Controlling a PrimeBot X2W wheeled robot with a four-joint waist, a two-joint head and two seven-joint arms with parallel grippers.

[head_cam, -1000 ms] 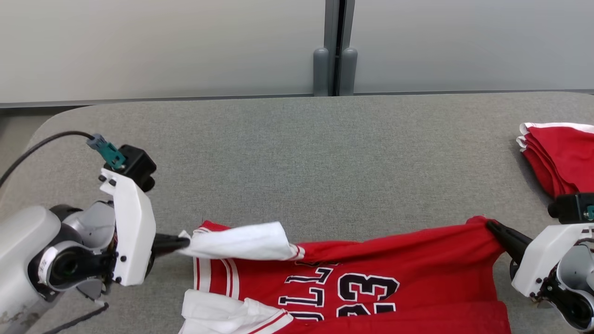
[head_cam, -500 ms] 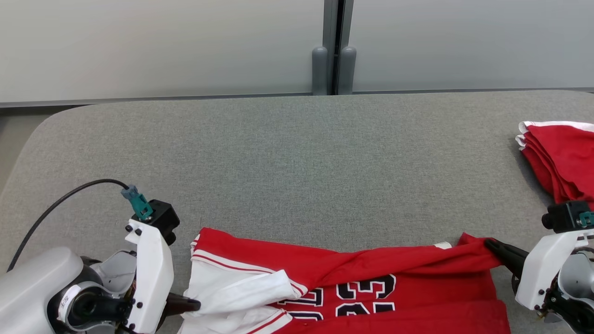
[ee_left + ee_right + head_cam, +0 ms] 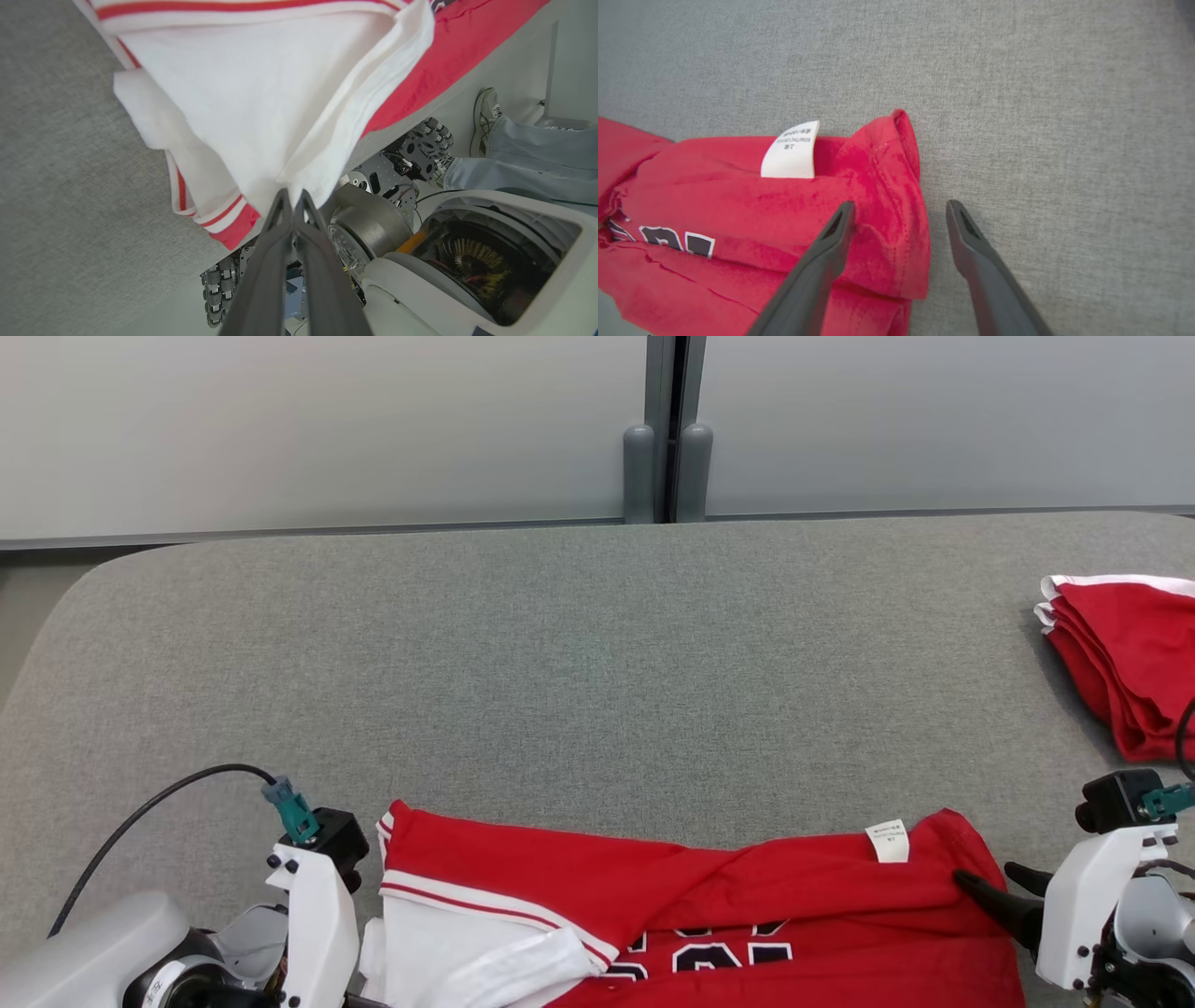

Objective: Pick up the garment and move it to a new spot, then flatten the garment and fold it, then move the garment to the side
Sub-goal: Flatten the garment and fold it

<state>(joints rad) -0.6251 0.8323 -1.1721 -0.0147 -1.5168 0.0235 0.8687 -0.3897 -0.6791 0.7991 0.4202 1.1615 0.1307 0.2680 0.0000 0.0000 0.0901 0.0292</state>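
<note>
The garment (image 3: 709, 896), a red jersey with white trim and black lettering, lies folded at the table's near edge, and a white label (image 3: 887, 841) shows on top. In the left wrist view my left gripper (image 3: 292, 196) is shut on the garment's white fabric (image 3: 261, 93), just past the table's near edge. My right gripper (image 3: 988, 877) is open at the garment's right end. In the right wrist view, the right gripper (image 3: 899, 207) has one finger over the red hem (image 3: 896, 186) and the other over bare table. It holds nothing.
A second folded red cloth (image 3: 1125, 653) lies at the far right of the grey table (image 3: 597, 663). A grey partition post (image 3: 665, 467) stands behind. Below the table edge I see the robot's wheeled base (image 3: 423, 144) and a person's shoe (image 3: 483, 112) and trouser leg.
Both grippers drew back toward the near edge, laying the garment's lifted edge over the lettering. The right gripper opened and let go of the red hem. The left stays shut on white fabric.
</note>
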